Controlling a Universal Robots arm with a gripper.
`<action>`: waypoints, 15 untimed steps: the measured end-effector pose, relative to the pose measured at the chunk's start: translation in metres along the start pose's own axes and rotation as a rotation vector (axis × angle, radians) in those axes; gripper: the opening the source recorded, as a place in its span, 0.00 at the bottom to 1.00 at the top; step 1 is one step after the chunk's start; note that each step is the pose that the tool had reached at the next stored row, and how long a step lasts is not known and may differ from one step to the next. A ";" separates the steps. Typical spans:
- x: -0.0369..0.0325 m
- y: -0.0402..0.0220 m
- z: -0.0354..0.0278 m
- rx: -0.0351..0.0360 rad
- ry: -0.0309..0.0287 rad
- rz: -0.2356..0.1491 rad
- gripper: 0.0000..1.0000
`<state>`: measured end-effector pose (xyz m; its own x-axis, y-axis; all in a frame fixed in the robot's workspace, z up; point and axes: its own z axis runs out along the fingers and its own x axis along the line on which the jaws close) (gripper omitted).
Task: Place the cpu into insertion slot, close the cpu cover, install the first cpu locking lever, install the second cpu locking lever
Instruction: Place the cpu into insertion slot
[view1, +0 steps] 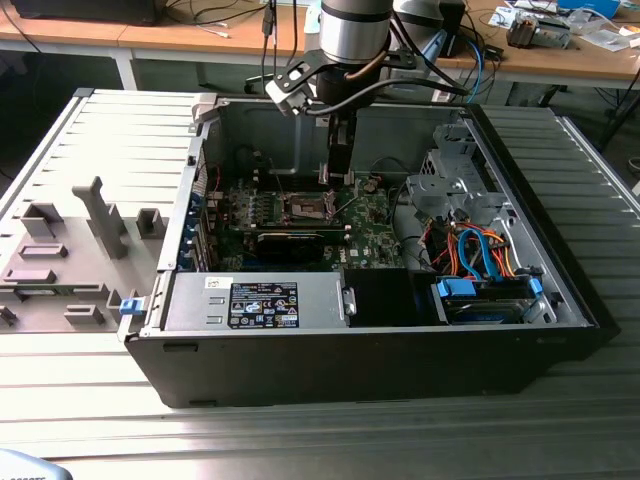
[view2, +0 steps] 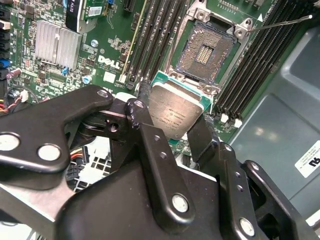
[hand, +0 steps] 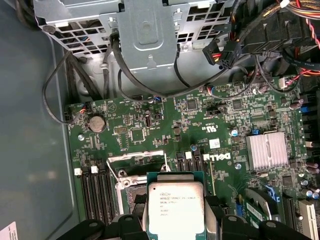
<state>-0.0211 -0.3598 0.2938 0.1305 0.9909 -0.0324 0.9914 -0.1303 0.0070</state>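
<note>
The gripper (view2: 172, 122) pinches the cpu (view2: 176, 114) between its two black fingers (view2: 150, 140). The cpu is a small flat square. Its face is shiny grey with tiny dark print, and a thin green edge runs round it. It hangs close over the insertion slot (view2: 206, 50) and is not in it yet. The slot lies open, with a silver rim and a dark middle full of tiny dots. Long black memory slots (view2: 160, 30) sit on both sides. In the exterior view the arm reaches down at the far middle of the computer case (view1: 380, 370).

The tool (view2: 169, 131) grips the cpu (view2: 176, 112) near the uncovered insertion slot (view2: 206, 52)
</note>
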 end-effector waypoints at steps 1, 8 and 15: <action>0.0000 0.0000 0.0000 0.0000 0.0000 0.001 0.54; 0.0000 0.0000 0.0000 0.0003 -0.0001 0.010 0.54; 0.0000 0.0000 0.0001 0.0006 -0.0001 0.019 0.54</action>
<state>-0.0211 -0.3598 0.2938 0.1488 0.9883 -0.0324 0.9889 -0.1487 0.0070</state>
